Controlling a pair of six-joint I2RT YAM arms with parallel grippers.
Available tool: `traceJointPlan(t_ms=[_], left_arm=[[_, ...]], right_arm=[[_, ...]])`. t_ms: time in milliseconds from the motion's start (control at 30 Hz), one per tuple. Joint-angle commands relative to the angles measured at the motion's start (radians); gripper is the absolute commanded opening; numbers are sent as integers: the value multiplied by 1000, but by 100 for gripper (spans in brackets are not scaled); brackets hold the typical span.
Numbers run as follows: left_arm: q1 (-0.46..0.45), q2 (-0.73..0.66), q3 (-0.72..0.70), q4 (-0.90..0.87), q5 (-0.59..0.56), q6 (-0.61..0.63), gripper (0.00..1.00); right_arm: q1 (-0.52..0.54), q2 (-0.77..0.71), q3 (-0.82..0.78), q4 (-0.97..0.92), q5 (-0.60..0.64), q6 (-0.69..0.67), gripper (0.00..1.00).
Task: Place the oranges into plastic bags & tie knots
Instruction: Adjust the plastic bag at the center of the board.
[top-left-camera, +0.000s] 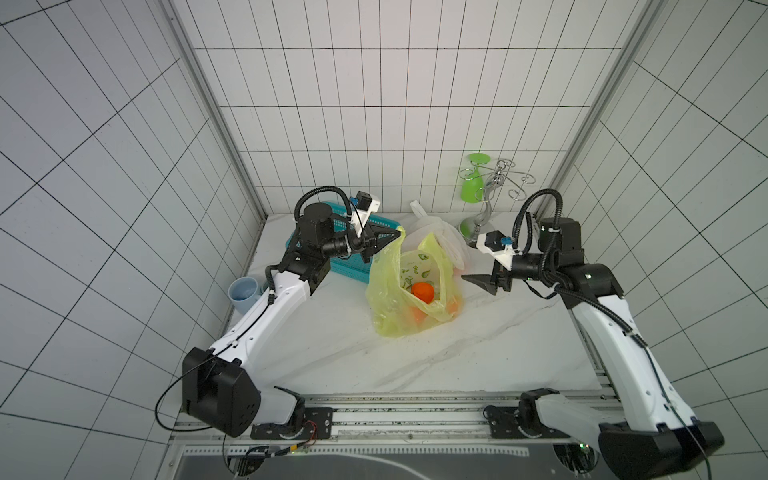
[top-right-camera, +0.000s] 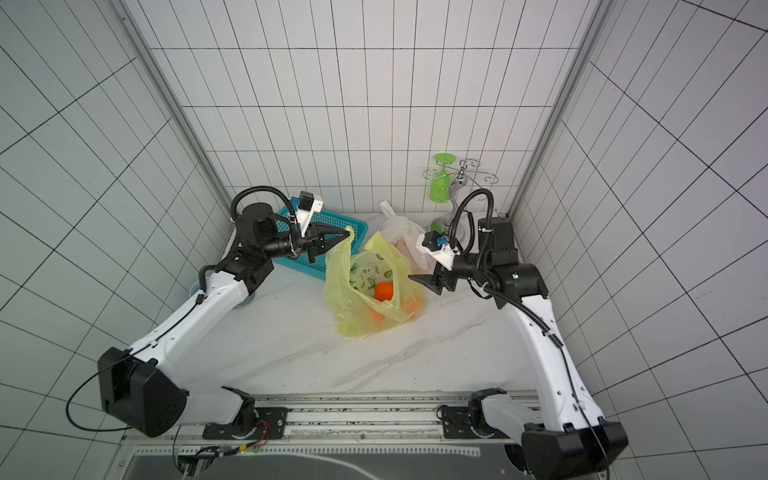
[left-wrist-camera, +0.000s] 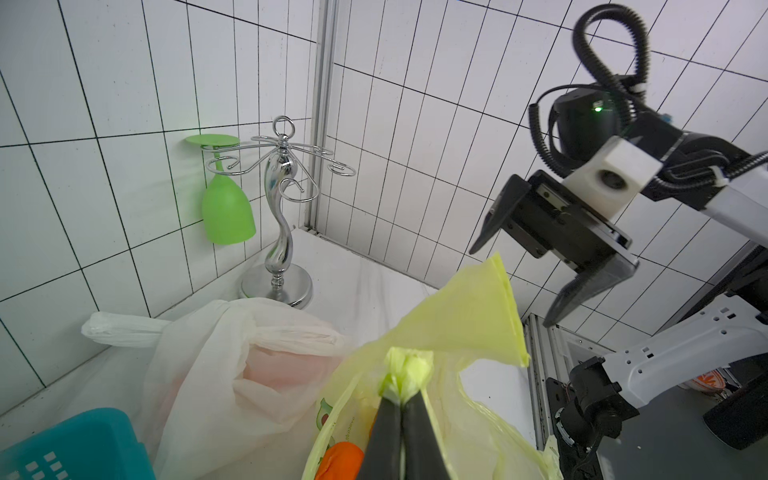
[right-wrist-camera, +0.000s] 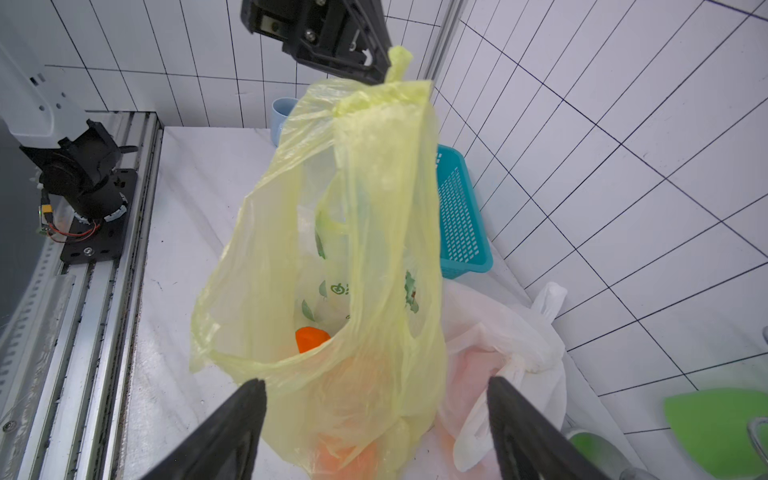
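Left pincer (left-wrist-camera: 401, 403) clamped tight on yellow bag (top-left-camera: 388, 286); right pincer (right-wrist-camera: 375, 381) spread wide, empty; white marbled tabletop (top-left-camera: 498, 345); gridded tile walls (top-left-camera: 374, 104).

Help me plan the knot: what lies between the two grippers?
The yellow-green bag, mouth open with an orange inside: one handle pinched in the left gripper, its free handle standing nearer the open right gripper. Both top views show it.

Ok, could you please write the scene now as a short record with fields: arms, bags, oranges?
left gripper: shut on one handle of the yellow bag, holding it up
right gripper: open, empty, near the other handle
oranges: inside the yellow bag; bag not knotted
white bag: behind the yellow bag, by the wall
teal basket: beside the left gripper
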Motion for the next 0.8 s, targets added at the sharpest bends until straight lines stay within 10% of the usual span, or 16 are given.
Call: traceJointPlan(t_ms=[0,267,600,767], left_arm=[[4,-19,13,-12,29,23,0],[4,-22,33,-46,62,44,0],[2,-19,44,-64,65,57,0],[4,-31,39,-63,24,54,0]], right_arm=[[-5,133,122,-34,-158,-112,87],[90,421,313,-154,-229,-285,99],[196,586,421,-23,-196,-172,99],[202,610,445,-38,-220,-152,56]])
